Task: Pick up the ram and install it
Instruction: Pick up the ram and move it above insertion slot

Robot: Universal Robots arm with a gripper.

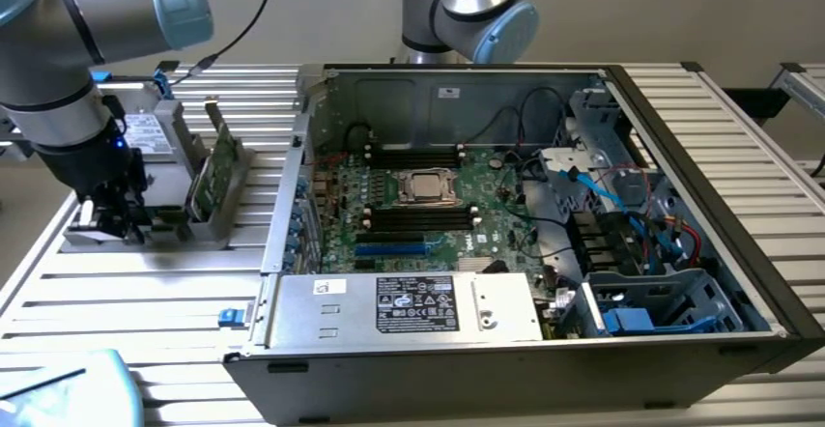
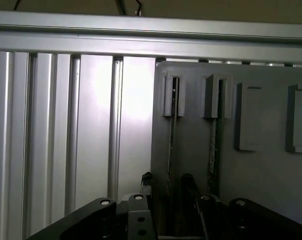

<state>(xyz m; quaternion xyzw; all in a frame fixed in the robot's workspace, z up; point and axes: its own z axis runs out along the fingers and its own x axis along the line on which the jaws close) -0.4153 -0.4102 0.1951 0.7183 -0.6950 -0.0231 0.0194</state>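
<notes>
Ram (image 2: 171, 142) stood on edge in a slot of the grey holder (image 2: 271, 200), with a second stick (image 2: 213, 145) in the neighbouring slot and two further slots bare. In the exterior view, green sticks (image 1: 227, 161) rose from that holder (image 1: 207, 226) on the slatted table (image 1: 142, 301). The holder sat at about nine o'clock of the open computer case (image 1: 516, 379). Inside the case lay the motherboard (image 1: 490, 181), with its black memory slots (image 1: 412, 216) near the centre.

The gripper (image 2: 167, 186) hung low over the holder, toward the holder's nine o'clock end as the exterior view showed it. Its jaws were apart, with one finger (image 2: 147, 181) on each side of the first stick's thin edge, and nothing was clamped.

By my judgement the pick was in hand, at the point of lining up the grasp, and none of the installing was done. A sound grasp would call for the jaws to sit square over the edge and close on both flat faces. It would also have to leave the neighbouring stick untouched.
</notes>
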